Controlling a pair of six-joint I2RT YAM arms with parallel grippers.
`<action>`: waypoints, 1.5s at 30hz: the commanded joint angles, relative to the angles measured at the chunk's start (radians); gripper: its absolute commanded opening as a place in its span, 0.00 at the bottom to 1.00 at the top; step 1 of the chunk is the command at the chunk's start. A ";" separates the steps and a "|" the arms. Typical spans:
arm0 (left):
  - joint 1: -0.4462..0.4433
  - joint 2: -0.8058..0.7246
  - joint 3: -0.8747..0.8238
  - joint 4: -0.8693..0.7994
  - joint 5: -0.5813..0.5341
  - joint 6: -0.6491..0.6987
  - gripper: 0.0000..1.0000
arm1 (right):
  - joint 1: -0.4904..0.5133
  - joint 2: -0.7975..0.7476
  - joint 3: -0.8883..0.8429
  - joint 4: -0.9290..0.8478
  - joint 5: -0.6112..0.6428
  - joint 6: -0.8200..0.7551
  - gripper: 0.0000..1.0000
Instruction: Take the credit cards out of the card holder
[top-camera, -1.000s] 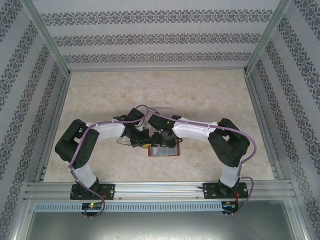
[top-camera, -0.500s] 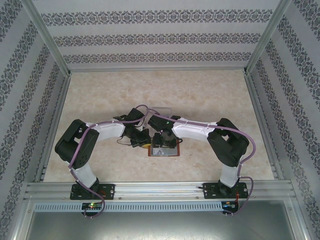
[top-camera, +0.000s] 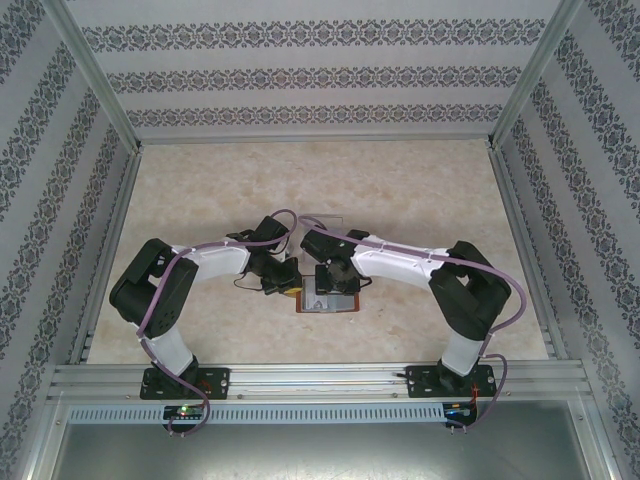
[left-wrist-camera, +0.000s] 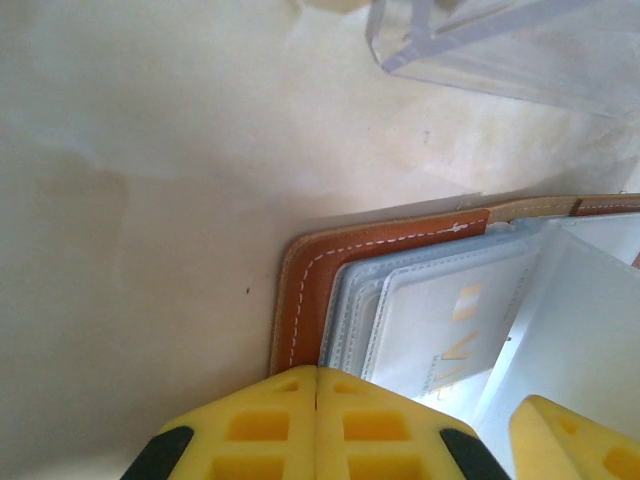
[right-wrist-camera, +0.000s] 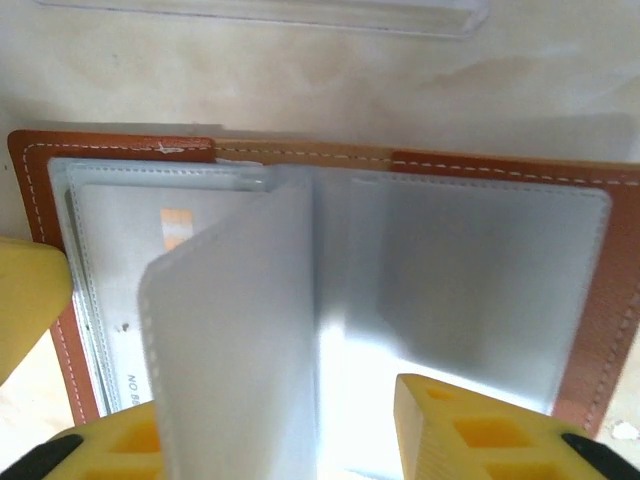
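Shifted since a second ago: right arm, elbow swung further out to the right; left arm unchanged.

- Card holder: brown leather with white stitching, lying open and flat on the tabletop, near the middle, between the two arms.
- Card: pale, with an orange mark, still tucked in the left-hand clear pocket.
- Pocket leaf: translucent, standing up from the spine.
- Left end effector: yellow fingers closed together, tips on the card holder's left leather edge.
- Right end effector: jaws apart, set over the middle of the card holder, the raised leaf between its fingers; no clamped grip can be made out.
- Clear tray: just beyond the card holder, apart from it.
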 joint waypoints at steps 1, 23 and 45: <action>-0.015 -0.033 0.018 -0.076 -0.015 0.009 0.05 | -0.011 -0.035 -0.030 -0.040 0.044 -0.016 0.41; -0.038 -0.049 0.099 -0.129 -0.007 0.003 0.06 | -0.013 0.016 0.033 -0.224 0.230 -0.091 0.63; -0.088 0.049 0.091 -0.057 0.010 -0.019 0.02 | -0.112 -0.125 -0.252 0.483 -0.334 0.090 0.28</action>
